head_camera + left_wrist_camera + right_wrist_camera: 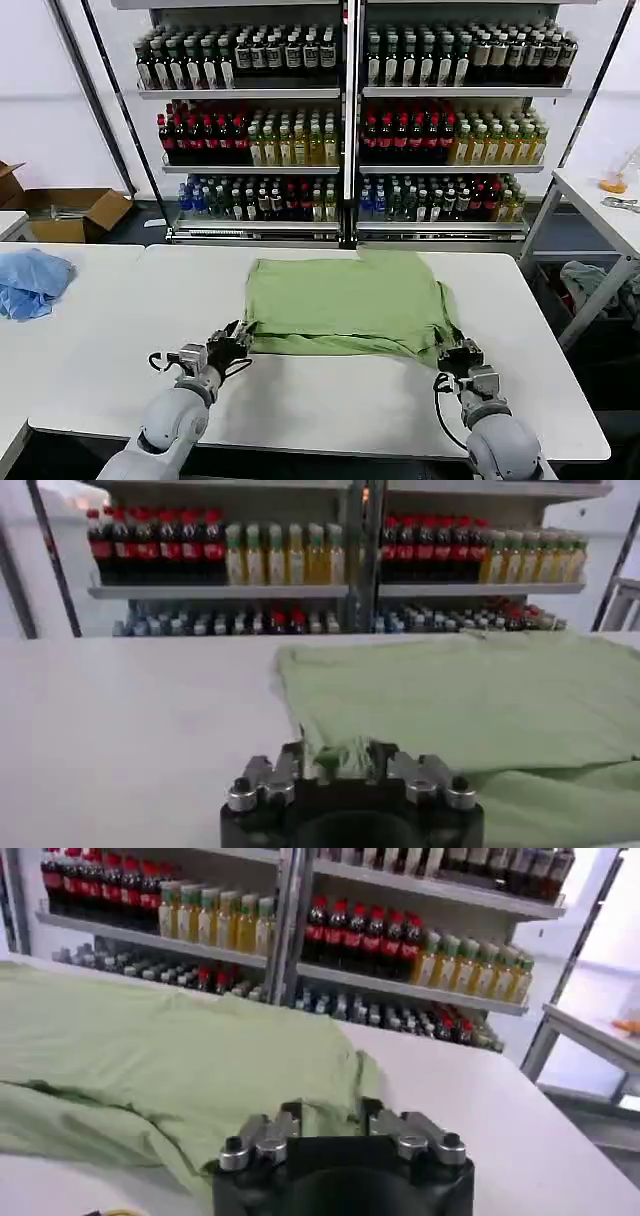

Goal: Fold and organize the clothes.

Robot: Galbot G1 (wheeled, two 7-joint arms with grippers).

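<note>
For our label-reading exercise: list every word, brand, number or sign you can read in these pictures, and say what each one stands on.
No text can be read here.
Bottles on the shelves: labels are there, but too small and blurred to read.
Green T-shirt: no print or lettering on the side that shows.
Cardboard box: no readable marking.
Left gripper and right gripper: no readable marking.

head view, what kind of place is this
Probably a mock shop or robot test lab: tall metal shelving racks stocked with rows of bottled drinks stand behind a plain white work table, where a light green T-shirt lies partly folded. An open cardboard box sits on the floor.
</note>
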